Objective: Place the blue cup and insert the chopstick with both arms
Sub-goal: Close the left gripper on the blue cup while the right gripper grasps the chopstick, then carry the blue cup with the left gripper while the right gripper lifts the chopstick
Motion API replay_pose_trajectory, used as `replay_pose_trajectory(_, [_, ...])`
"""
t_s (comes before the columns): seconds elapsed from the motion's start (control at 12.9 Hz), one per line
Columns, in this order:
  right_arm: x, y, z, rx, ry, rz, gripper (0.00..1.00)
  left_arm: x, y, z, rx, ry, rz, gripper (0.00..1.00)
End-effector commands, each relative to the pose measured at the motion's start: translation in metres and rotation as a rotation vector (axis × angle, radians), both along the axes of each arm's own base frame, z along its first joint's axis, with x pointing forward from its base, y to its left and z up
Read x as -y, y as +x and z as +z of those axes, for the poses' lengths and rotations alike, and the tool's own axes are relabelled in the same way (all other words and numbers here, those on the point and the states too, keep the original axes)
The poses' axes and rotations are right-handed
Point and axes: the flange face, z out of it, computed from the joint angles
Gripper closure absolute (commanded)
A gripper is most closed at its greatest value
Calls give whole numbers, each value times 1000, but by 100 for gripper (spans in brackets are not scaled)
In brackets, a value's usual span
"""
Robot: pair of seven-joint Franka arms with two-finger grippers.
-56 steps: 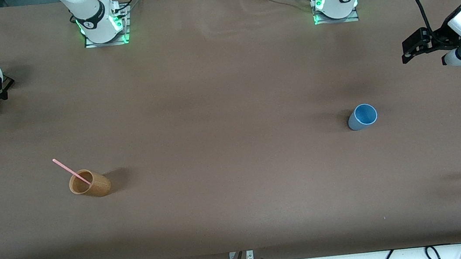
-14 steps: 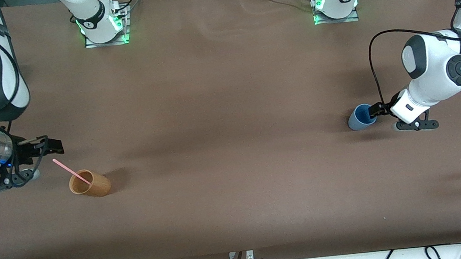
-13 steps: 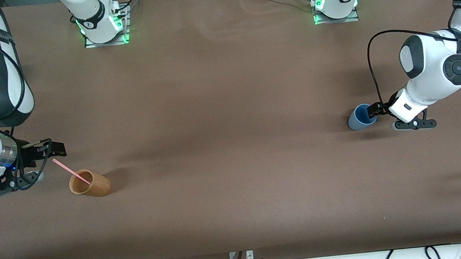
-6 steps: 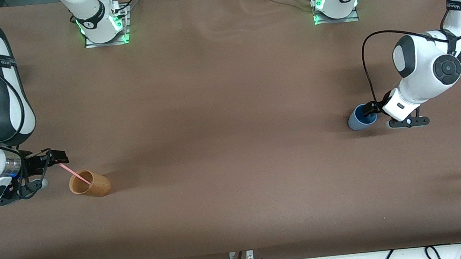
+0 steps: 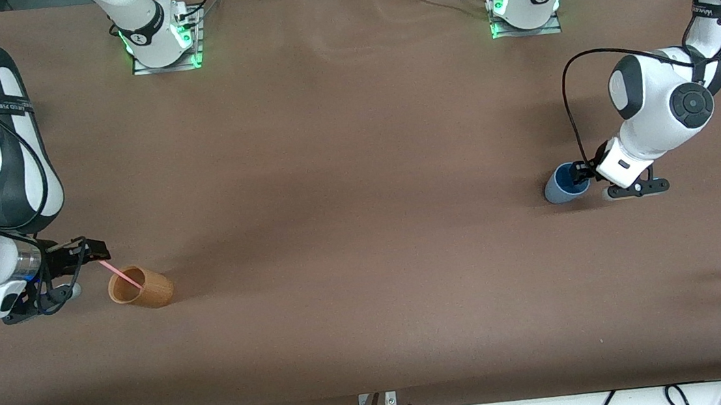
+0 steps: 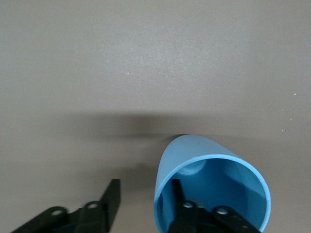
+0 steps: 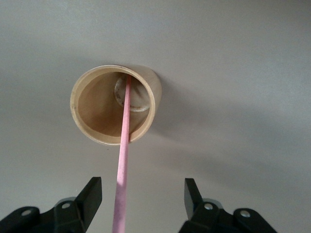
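Left gripper (image 6: pixel 146 213) spread, one finger inside blue cup (image 6: pixel 212 187), one outside its wall; cup upright toward left arm's end of table (image 5: pixel 364 229); right gripper (image 7: pixel 143 201) spread astride chopstick (image 7: pixel 123 160), unpinched; chopstick leaning in tan cup (image 7: pixel 114 104).

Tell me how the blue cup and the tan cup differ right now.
The blue cup is light blue and smaller; the tan cup looks wooden and larger. The blue cup is empty with one finger of the left gripper inside it, while the tan cup holds the pink chopstick, which passes between the open right gripper's fingers. Both stand upright, without handles.
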Motion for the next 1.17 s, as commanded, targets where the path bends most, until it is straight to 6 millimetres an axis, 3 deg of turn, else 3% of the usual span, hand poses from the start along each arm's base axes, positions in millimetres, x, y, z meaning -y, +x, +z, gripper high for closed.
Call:
replay_pose_trajectory(0.0, [-5, 6, -7, 8, 18, 19, 35, 4, 3, 13, -18, -16, 60, 100])
replay_pose_trajectory(0.23, [-7, 7, -12, 8, 17, 23, 43, 5, 5, 17, -24, -18, 59, 100])
replay_pose_trajectory(0.31, [-8, 7, -12, 13, 17, 25, 46, 10, 12, 27, -24, -20, 50, 100])
replay_pose_trajectory(0.39, [-10, 8, -12, 14, 16, 26, 54, 28, 29, 52, -34, -26, 18, 100])
replay_pose_trajectory(0.54, [-15, 8, -13, 13, 19, 24, 66, 90, 54, 93, -75, -24, -13, 100])
replay_pose_trajectory(0.78, [-22, 8, -12, 13, 19, 29, 79, 215, 56, 129, -54, -12, -50, 100])
replay_pose_trajectory(1.01, [-22, 8, -12, 13, 19, 29, 92, 315, 42, 139, -26, -35, -82, 100])
replay_pose_trajectory(1.09, [-21, 8, -12, 13, 19, 27, 98, 346, 32, 131, -41, -42, -43, 100])
